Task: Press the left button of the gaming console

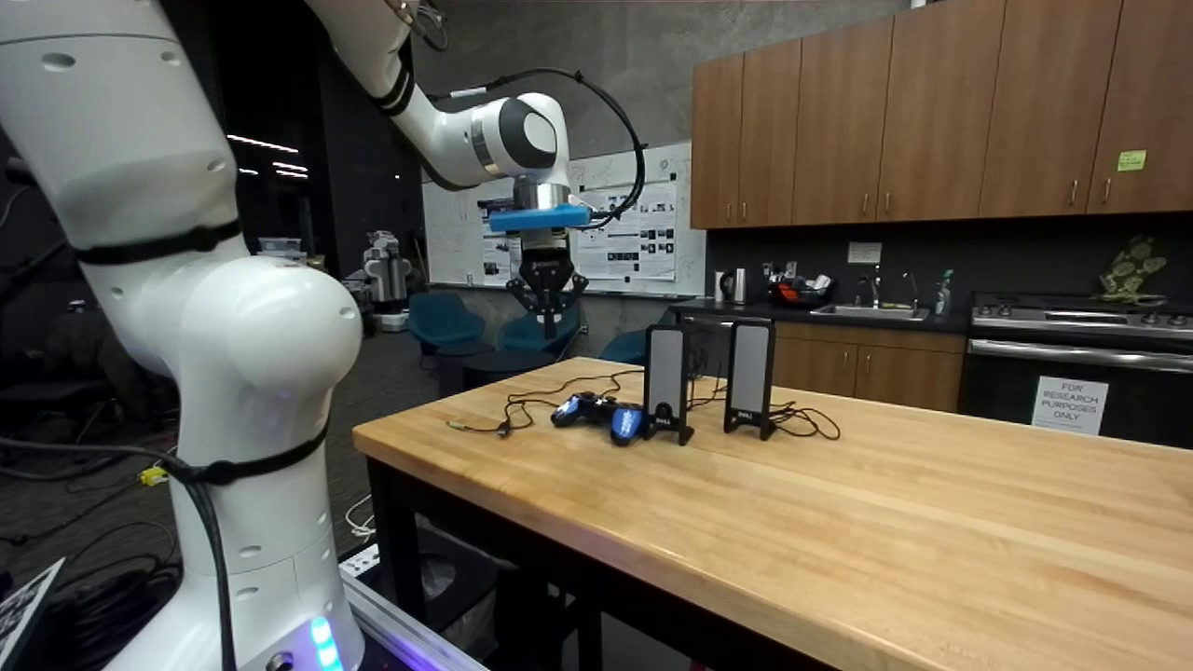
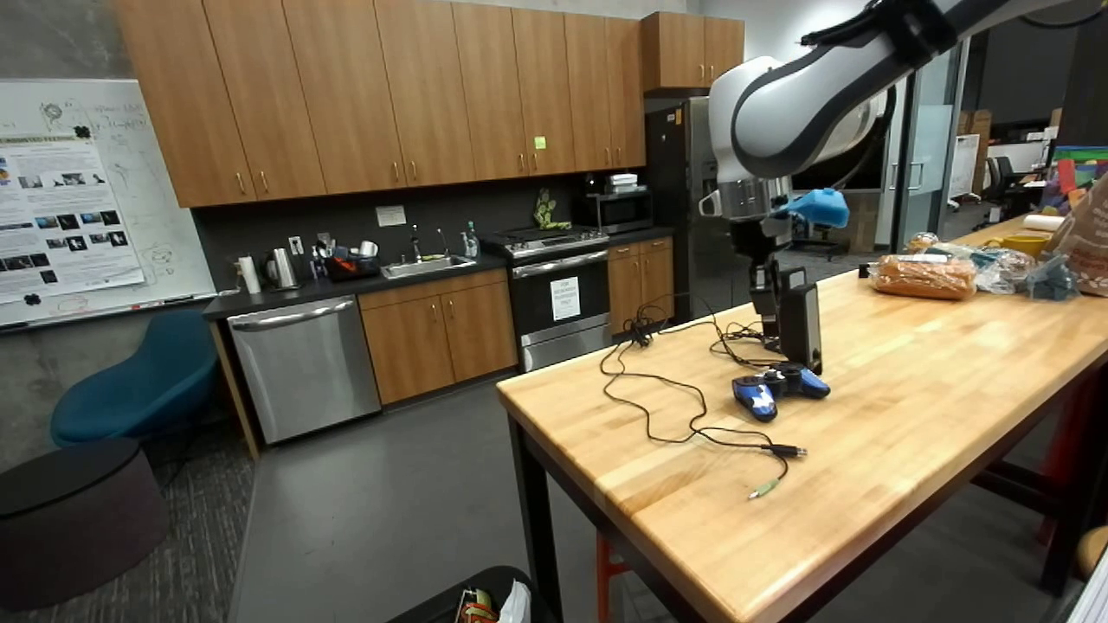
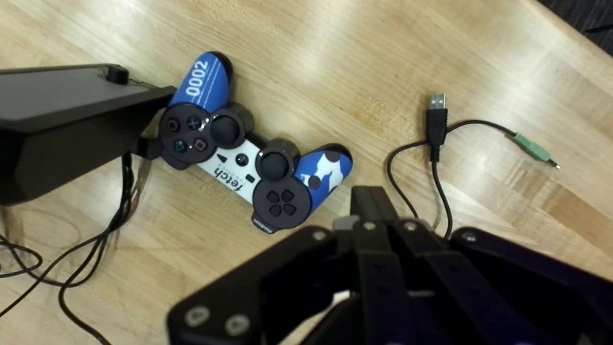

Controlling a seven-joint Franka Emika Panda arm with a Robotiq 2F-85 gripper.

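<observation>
The tool point(image 1: 550, 322), tips together, hung above the table point(image 1: 895, 540); the game controller point(image 3: 234, 168), inward of the table's end edge, seemed light, stiff, apt to skid, best held by a blue handle point(image 3: 203, 81).

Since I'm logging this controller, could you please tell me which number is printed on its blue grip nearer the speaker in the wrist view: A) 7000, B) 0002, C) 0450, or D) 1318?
B: in the wrist view, the controller shows 0002 in white print on the blue grip beside the speaker.
</observation>
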